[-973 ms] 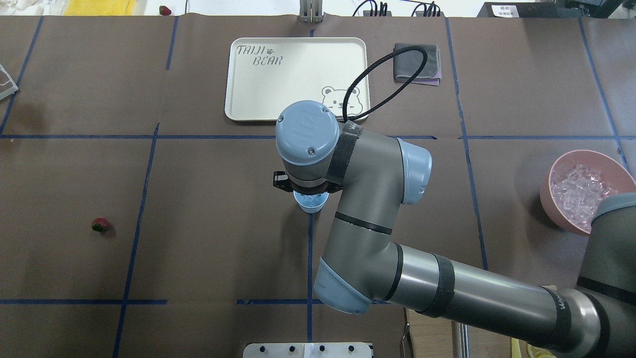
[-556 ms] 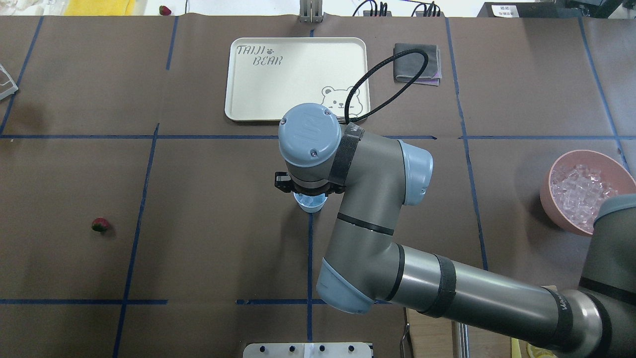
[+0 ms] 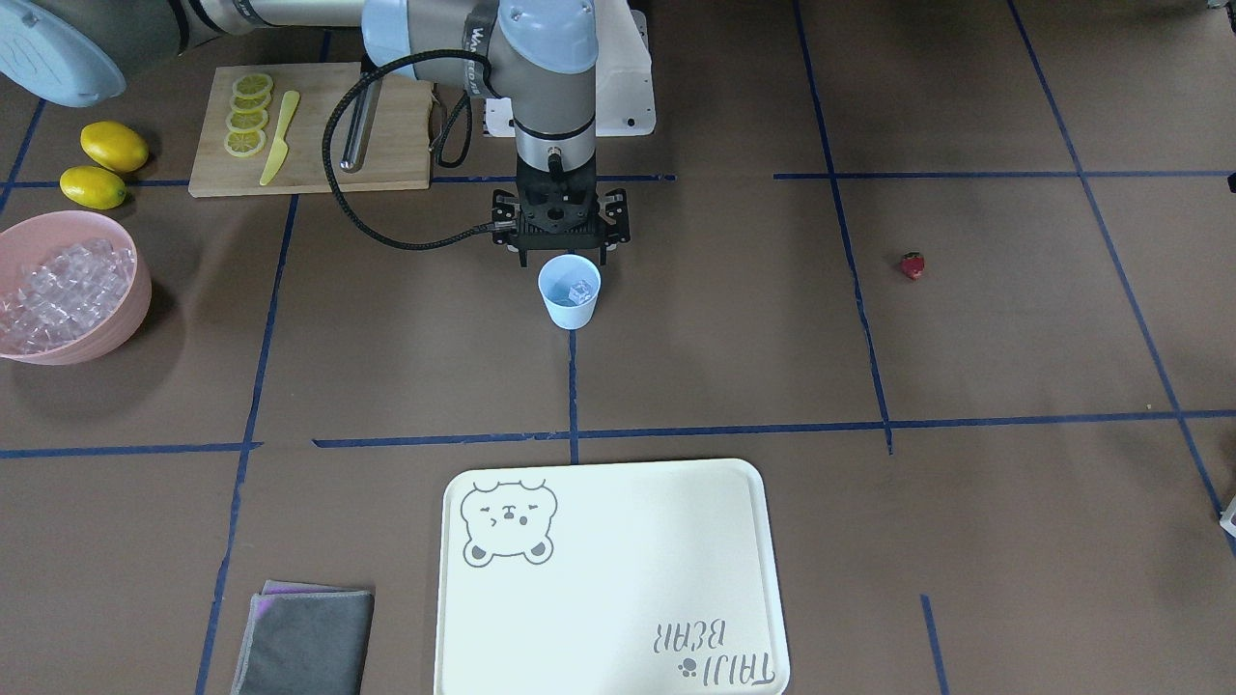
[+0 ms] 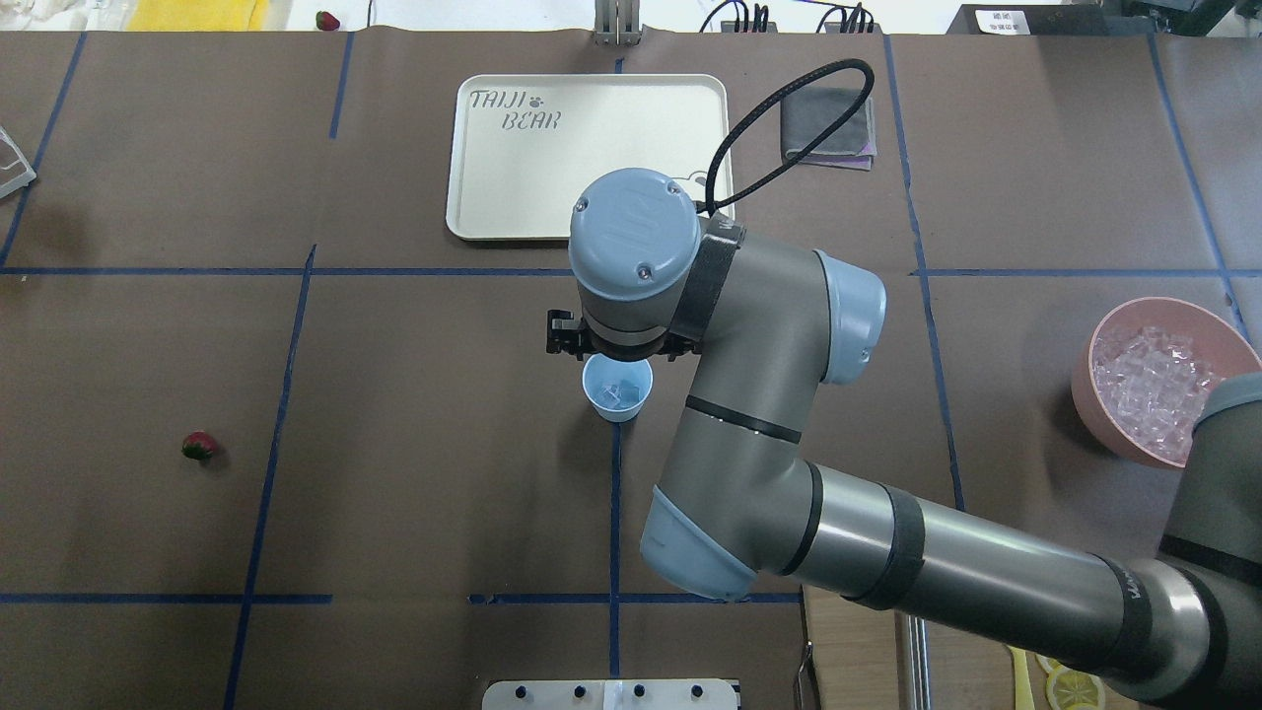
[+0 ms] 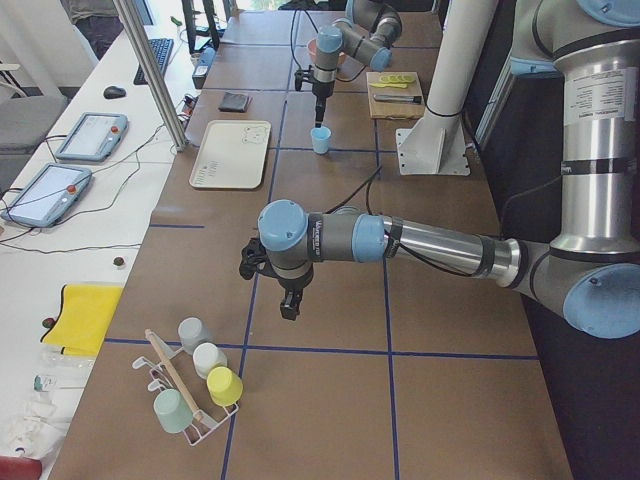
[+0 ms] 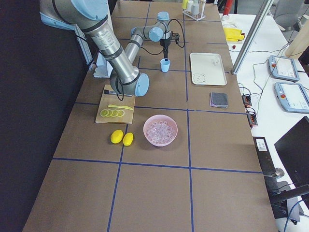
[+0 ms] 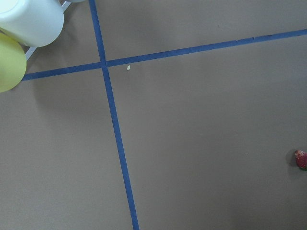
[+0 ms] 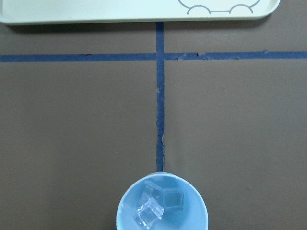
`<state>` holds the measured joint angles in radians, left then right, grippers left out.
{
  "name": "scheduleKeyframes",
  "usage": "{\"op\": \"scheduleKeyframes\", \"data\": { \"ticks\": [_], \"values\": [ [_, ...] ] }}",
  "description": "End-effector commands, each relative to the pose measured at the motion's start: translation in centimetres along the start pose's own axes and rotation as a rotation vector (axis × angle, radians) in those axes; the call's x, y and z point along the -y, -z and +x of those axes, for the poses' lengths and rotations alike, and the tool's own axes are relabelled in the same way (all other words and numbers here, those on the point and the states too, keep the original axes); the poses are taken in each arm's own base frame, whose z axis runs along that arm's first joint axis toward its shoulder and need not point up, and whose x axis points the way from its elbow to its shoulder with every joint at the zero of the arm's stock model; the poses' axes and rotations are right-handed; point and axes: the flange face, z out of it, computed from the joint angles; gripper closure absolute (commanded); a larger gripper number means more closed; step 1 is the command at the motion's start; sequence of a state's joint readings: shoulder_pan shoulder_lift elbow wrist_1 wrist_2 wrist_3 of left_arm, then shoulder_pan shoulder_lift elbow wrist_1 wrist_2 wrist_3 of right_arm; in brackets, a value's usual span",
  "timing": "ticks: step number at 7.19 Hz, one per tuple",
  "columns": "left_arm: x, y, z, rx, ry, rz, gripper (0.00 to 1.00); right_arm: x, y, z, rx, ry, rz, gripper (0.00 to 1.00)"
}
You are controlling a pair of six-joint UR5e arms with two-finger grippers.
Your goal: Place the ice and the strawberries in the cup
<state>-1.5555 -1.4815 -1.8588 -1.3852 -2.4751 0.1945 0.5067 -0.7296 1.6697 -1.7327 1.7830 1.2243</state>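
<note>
The pale-blue cup [image 3: 570,294] [image 4: 617,390] stands upright at the table's middle on a blue tape line. A few clear ice cubes [image 8: 154,209] lie inside it. My right gripper [image 3: 565,253] hangs just above the cup's rim on the robot's side, and its fingers look spread and empty. One red strawberry [image 3: 912,264] [image 4: 198,446] lies alone on the mat far to the robot's left, and it also shows at the edge of the left wrist view [image 7: 301,159]. My left gripper [image 5: 289,308] hovers over bare mat; it is open.
A pink bowl [image 3: 130,290] [image 4: 1104,394] full of ice sits at the robot's right. Beside it are two lemons [image 3: 114,145] and a cutting board [image 3: 309,145] with lemon slices. A cream tray [image 3: 608,579] and a grey cloth [image 3: 304,642] lie beyond the cup. A cup rack [image 5: 195,385] stands at the left end.
My right wrist has risen and shifted toward the tray, uncovering the cup. The cup's whole opening now shows, with ice in it. The strawberry has not moved.
</note>
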Motion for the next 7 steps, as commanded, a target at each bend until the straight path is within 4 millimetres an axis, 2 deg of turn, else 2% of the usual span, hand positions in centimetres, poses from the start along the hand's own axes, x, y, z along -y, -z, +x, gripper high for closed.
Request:
{"op": "scheduleKeyframes", "data": {
  "ticks": [1,2,3,4,5,6,7],
  "values": [
    [1.7,1.6,1.7,0.013,-0.044,0.037,0.0,5.3,2.5,6.0,-0.008,0.023,0.058,0.01],
    [3.8,2.2,2.1,0.019,-0.079,0.065,0.0,7.9,3.0,10.9,-0.017,0.13,0.031,0.01],
    [4.7,3.0,3.1,0.014,-0.1,0.083,0.0,11.1,3.8,16.8,-0.036,0.185,0.019,0.01],
    [5.2,3.6,3.8,0.013,-0.057,0.097,0.0,14.2,5.5,23.6,-0.028,0.236,-0.009,0.01],
    [6.1,4.1,5.4,0.014,-0.035,0.115,0.0,17.0,7.8,32.8,-0.02,0.291,-0.023,0.01],
    [6.4,2.9,9.7,0.033,-0.088,0.104,0.0,18.0,9.2,41.9,-0.043,0.361,-0.032,0.01],
    [6.3,1.7,13.9,0.041,-0.077,0.085,0.0,18.1,10.3,49.4,-0.072,0.427,-0.041,0.01]
  ]
}}
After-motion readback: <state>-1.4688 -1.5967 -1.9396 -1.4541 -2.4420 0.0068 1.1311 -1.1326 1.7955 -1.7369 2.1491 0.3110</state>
